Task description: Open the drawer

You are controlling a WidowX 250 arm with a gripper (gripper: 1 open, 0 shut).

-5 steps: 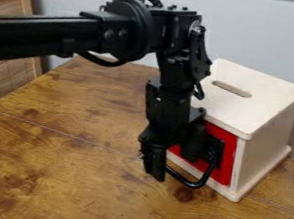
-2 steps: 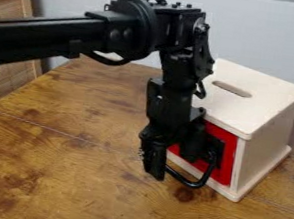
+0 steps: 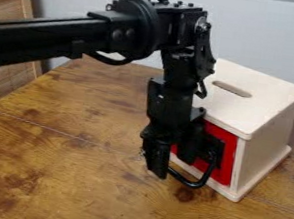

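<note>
One view, camera. Black arm enters from the left, bends down at the wrist; gripper [image 3: 167, 162] points down at the front of the pale wooden casing [image 3: 253, 119], slot on top. Drawer [image 3: 221, 154], red front, sits in the casing at right of frame, partly hidden behind the gripper. Black wire loop handle [image 3: 198, 180] sticks out low at the front, right by the fingertips. Fingers dark on dark, overlapping the handle; can't tell if open, closed or gripping it. Casing stands on the brown wooden table [image 3: 62, 172], grey-white wall [image 3: 266, 41] behind.
</note>
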